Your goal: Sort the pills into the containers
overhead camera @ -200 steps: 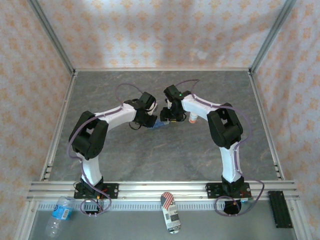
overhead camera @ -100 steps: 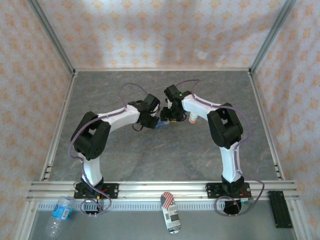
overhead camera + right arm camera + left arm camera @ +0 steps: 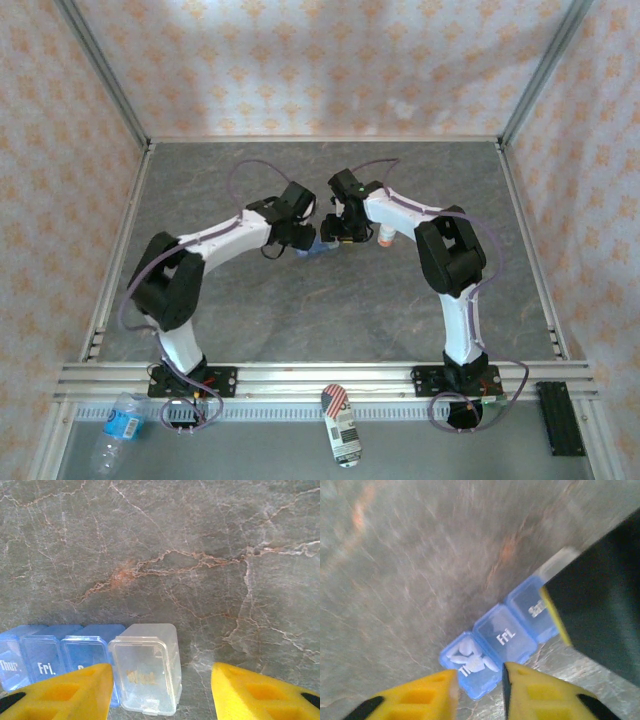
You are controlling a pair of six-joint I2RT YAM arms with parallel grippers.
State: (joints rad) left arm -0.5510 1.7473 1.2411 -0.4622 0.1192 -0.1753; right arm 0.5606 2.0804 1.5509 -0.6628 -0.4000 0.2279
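Blue pill organiser (image 3: 502, 635) lies flat on the worktop (image 3: 175, 555), mid-table between my two arms. Lids read Thur, Fri, then a third that is partly covered. White pills (image 3: 467, 655) show in the Thur cell. A clear lidded box (image 3: 145, 650) touches the strip beside the third cell.

Left pincer (image 3: 480, 675): released, fingers narrowly parted above the Thur end, gripping nothing.

Right pincer (image 3: 162, 672): released, fingers wide, straddling the clear box; one finger stands apart from it.
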